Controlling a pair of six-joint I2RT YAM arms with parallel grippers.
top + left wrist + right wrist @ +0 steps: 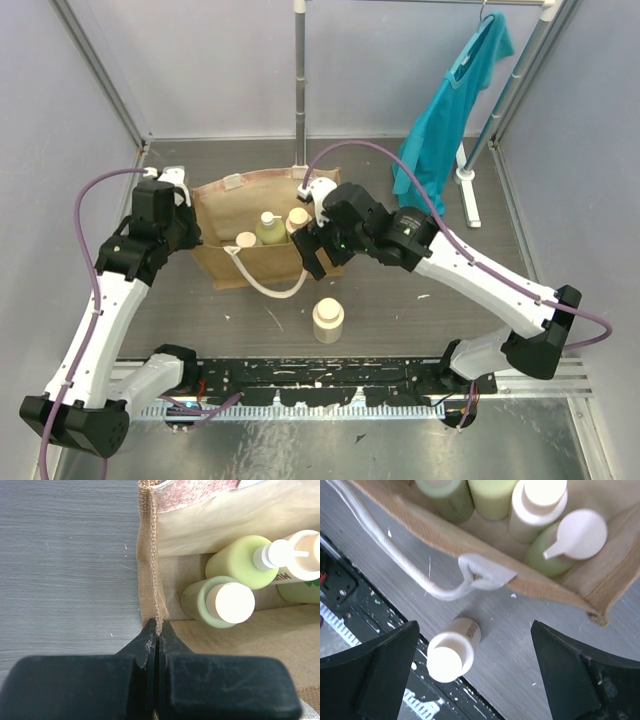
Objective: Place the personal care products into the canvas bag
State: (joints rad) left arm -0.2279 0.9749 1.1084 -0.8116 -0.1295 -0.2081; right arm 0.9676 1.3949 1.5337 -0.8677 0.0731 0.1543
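Last bottle to go: four in the bag, one out on the surface.

The left claw (157, 630) is clamped shut on the left rim of the bag (235, 270), seemingly to keep its mouth spread. The right claw (475, 632) hangs wide open above the loose bottle (452, 650), which stands on the surface (400, 300) just in front of the bag, near its rope handle (415, 575). The step in hand looks like picking up this fifth bottle. The next move calls for lowering the open claw around its body, closing, then lifting it over the near rim into the room left inside. The top view shows both arms and the upright bottle, but only three tops in the bag. The right wrist view shows four bottles (535, 507) packed there. Only the left wrist view shows the pinch on the seam.
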